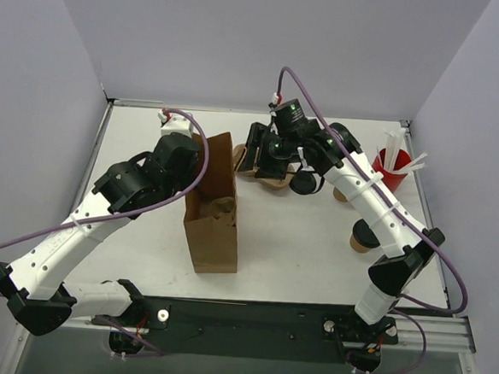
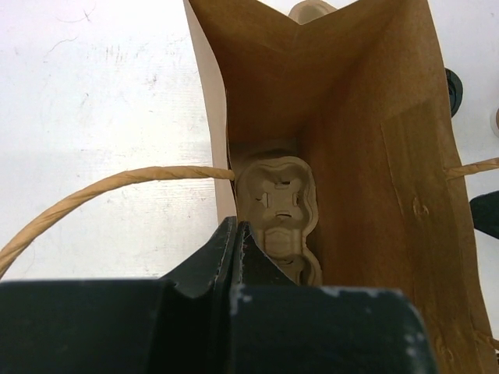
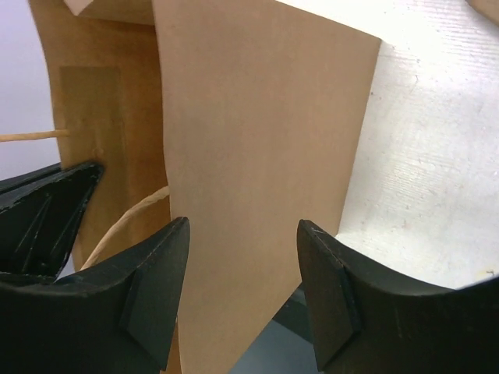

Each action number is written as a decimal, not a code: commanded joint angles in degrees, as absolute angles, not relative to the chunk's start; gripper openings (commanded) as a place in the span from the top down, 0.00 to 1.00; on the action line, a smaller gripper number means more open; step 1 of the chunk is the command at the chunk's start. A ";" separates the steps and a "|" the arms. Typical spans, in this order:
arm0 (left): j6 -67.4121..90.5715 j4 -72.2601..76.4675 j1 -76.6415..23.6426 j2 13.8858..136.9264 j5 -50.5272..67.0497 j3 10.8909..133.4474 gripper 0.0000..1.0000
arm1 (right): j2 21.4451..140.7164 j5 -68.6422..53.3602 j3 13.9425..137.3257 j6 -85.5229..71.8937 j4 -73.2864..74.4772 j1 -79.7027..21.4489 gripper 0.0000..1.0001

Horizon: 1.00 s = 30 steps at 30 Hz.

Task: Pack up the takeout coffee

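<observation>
Left jaws clamp bag (image 1: 212,227) rim; right jaws wide open at bag wall; coffee (image 1: 304,184) behind.

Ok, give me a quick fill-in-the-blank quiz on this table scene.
1. The left gripper is shut on the rim of the paper ____.
2. The jaws of the right gripper stand ____, holding nothing.
3. The cup holding white sticks is coloured ____.
Missing words: bag; open; red.
</observation>
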<state>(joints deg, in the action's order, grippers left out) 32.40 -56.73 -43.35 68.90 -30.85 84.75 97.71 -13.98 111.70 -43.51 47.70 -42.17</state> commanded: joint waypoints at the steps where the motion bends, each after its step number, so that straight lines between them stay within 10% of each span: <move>1: 31.91 -54.14 -43.33 67.24 -31.11 84.55 1.00 | 93.00 -11.78 110.48 -44.12 43.77 -42.89 0.47; 30: 30.67 -52.29 -43.33 66.71 -30.32 83.58 1.00 | 94.75 -15.47 106.96 -44.12 41.04 -44.65 0.52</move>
<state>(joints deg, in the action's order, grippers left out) 31.03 -55.00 -43.35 67.92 -30.76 83.26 94.56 -15.31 106.80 -43.92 40.58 -43.99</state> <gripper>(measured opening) 0.026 0.480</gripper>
